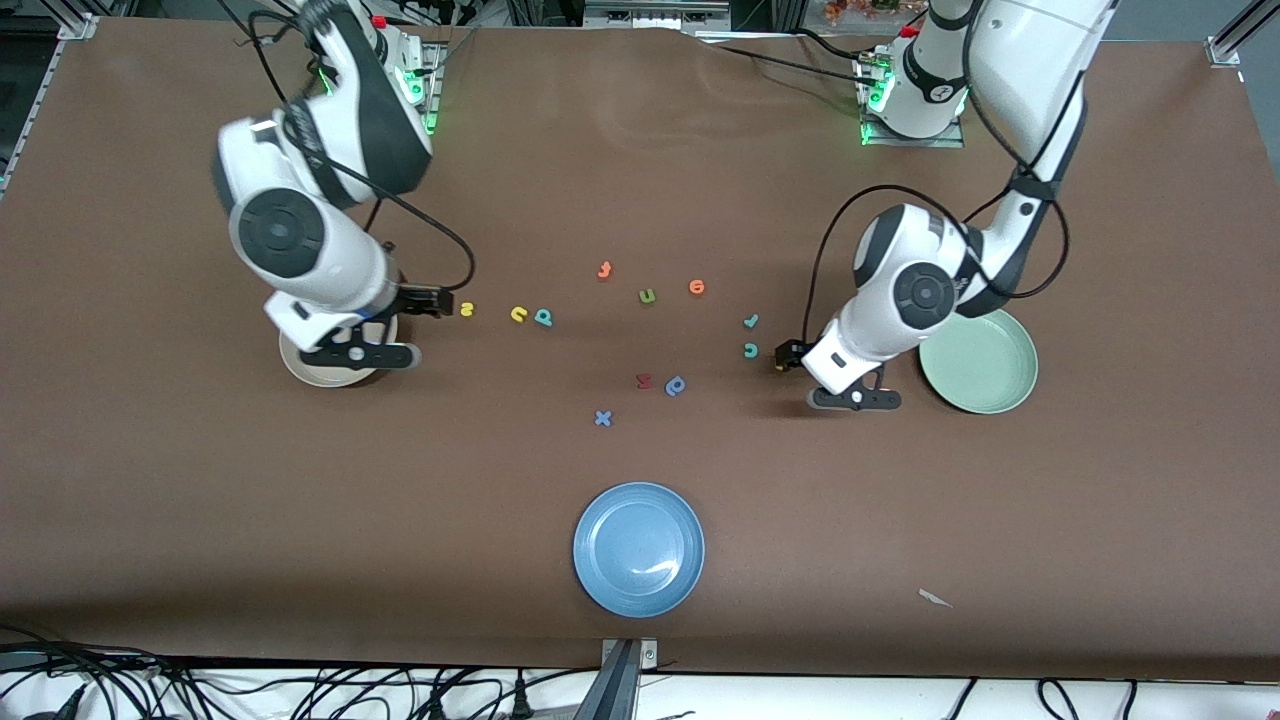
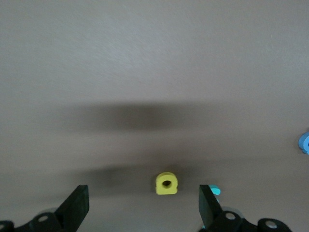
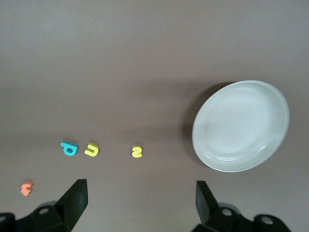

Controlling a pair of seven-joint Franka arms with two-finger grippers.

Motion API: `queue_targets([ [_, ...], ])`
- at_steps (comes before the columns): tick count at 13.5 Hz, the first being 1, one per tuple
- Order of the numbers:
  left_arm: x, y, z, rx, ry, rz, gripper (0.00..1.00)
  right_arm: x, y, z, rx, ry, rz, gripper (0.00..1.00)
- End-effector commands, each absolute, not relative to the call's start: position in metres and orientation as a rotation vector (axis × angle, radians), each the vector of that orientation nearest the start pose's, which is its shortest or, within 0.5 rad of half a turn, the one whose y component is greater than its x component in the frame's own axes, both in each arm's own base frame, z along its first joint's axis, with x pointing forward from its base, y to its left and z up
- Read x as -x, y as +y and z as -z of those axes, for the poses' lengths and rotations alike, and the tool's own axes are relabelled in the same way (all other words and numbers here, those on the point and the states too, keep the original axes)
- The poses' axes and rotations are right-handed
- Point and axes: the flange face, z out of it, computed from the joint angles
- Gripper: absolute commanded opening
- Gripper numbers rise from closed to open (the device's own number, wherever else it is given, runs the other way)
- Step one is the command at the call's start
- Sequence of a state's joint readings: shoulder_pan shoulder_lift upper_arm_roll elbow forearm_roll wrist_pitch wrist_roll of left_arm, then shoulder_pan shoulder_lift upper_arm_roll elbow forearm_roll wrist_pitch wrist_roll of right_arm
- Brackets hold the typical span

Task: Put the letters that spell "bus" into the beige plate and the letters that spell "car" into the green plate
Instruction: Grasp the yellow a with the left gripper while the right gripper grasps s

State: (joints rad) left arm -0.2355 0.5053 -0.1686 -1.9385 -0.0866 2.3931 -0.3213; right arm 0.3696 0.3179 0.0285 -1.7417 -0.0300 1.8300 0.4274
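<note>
Left pincer (image 2: 143, 195) hangs with jaws wide over the tabletop (image 1: 640, 150), just beside the green plate (image 1: 980, 365), toward the right arm's end. The yellow "a" (image 2: 166, 183) lies flat ahead of its fingers, nearer one than the other. The teal "c" (image 1: 750, 349) and teal "r" (image 1: 751, 321) lie a little farther from the green plate.

1. Centre the jaws on the "a" before you descend. One finger sits close to a teal letter, so avoid nudging it.
2. Close gently; foam likely compresses.

Right pincer (image 3: 140, 191), also wide, moves above the table beside the beige plate (image 1: 320, 372), well apart from the green plate. The yellow "s" (image 3: 137, 152), yellow "u" (image 3: 91, 150) and a teal letter lie in a row nearby.
</note>
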Motion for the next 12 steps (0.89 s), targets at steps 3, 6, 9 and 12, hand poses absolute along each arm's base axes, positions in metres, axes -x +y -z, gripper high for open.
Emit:
queue_targets([
  [3, -0.563, -0.251, -0.179, 3.231, -0.018, -0.165, 1.00, -0.521, 0.239, -0.296, 3.204, 0.009, -0.280, 0.99],
  [6, -0.559, -0.253, -0.173, 3.223, -0.015, -0.187, 1.00, -0.502, 0.235, -0.255, 3.187, -0.040, -0.218, 0.98],
  [9, -0.549, -0.265, -0.172, 3.211, -0.062, -0.207, 1.00, -0.495, 0.231, -0.229, 3.171, -0.129, -0.195, 0.95],
  [12, -0.543, -0.267, -0.167, 3.204, -0.048, -0.222, 1.00, -0.480, 0.227, -0.201, 3.171, -0.145, -0.205, 0.95],
])
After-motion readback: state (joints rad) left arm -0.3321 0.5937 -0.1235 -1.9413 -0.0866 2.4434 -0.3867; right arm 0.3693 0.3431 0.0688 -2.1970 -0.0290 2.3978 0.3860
